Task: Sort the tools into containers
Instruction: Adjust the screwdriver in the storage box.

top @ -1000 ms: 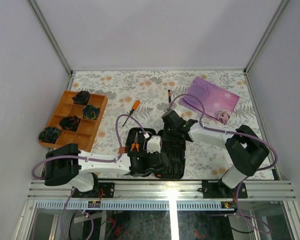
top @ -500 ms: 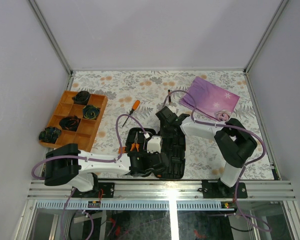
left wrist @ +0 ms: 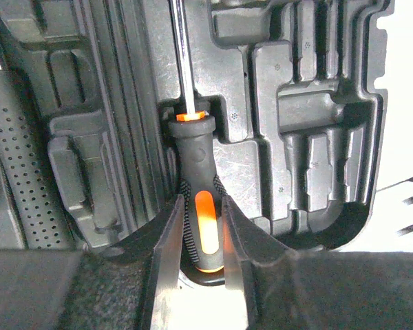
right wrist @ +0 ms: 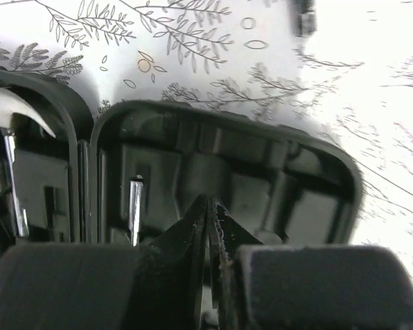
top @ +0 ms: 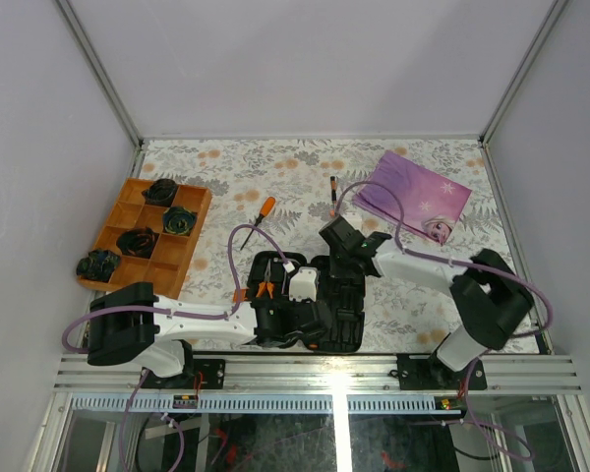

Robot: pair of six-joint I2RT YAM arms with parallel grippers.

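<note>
Looking down from above, you are losing much of the open tool case (top: 346,313) under both arms, and its moulded slots are showing only as black shapes. Your left gripper (left wrist: 201,206) is pinching the black-and-orange screwdriver (left wrist: 193,148) narrowly by the rear of its handle, a finger (left wrist: 166,254) pressing on each side. The butt of the handle is showing between the fingers, and the shaft is running off the top of the left wrist view, so you are not seeing its tip. That screwdriver is lying lengthwise in a slot of the case. Your right gripper (right wrist: 208,203) is holding its fingers pressed together with nothing between them, hanging over the case's right half near the far wall. Whether it is touching the plastic, you cannot tell.

The case is lying flat, its halves side by side. Orange-handled pliers (top: 265,286) are sitting in the left half. In the right wrist view a steel shaft tip (right wrist: 134,206) is showing on the hinge side of the right half, and a curved steel piece (right wrist: 20,117) is being cut off at the left edge. The orange tray (top: 172,258) is carrying black coiled lumps (top: 138,241) in four compartments. A loose screwdriver (top: 259,221) is lying on the floral table (top: 236,162) beyond the case, and a short dark tool (top: 333,194), too small to name, is lying just beside the purple bag (top: 418,197).
</note>
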